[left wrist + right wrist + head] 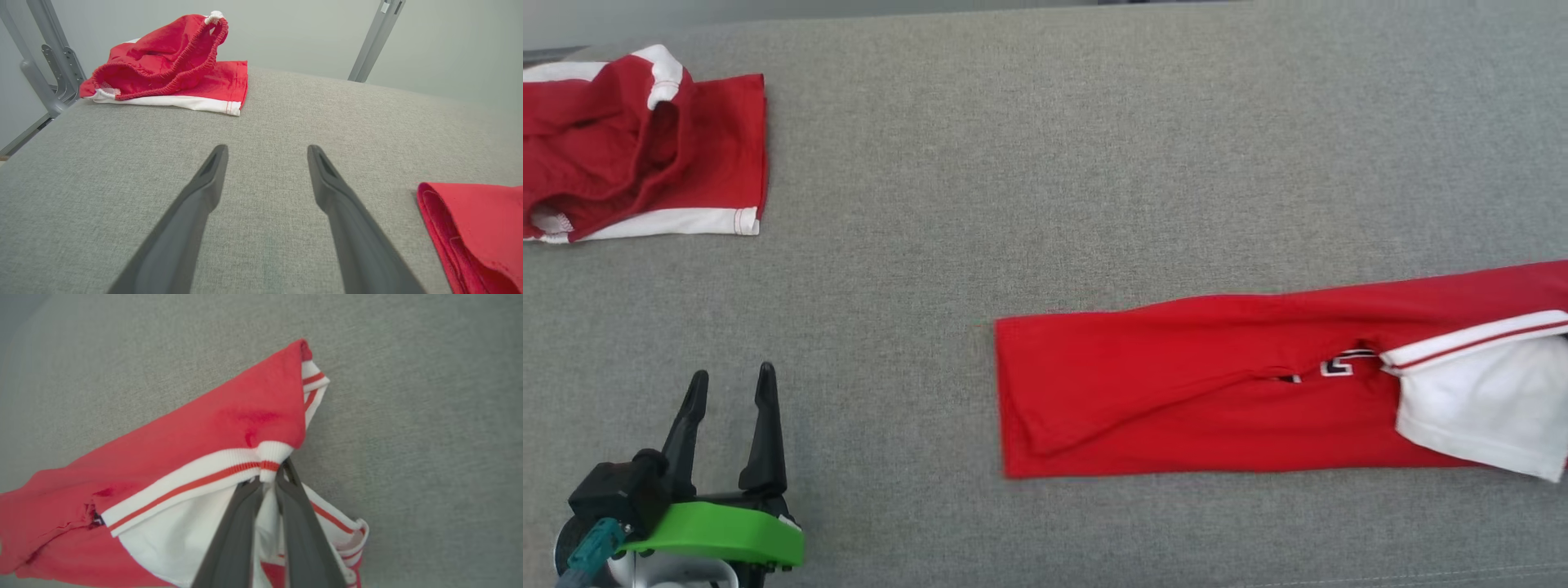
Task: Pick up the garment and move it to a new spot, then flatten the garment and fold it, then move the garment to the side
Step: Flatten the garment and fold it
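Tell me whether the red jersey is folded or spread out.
Folded: the red jersey lies as a narrow band with stacked layers at its end; the right claw pinches its striped trim.

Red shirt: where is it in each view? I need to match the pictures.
Head view: red shirt lies at right centre, running off the right edge.
Left wrist view: red shirt at lower right, right of the open left gripper.
Right wrist view: red shirt at centre and left, trim pinched in the right gripper.
Shared landmark: grey fabric surface in all three; red shorts in head and left wrist views.
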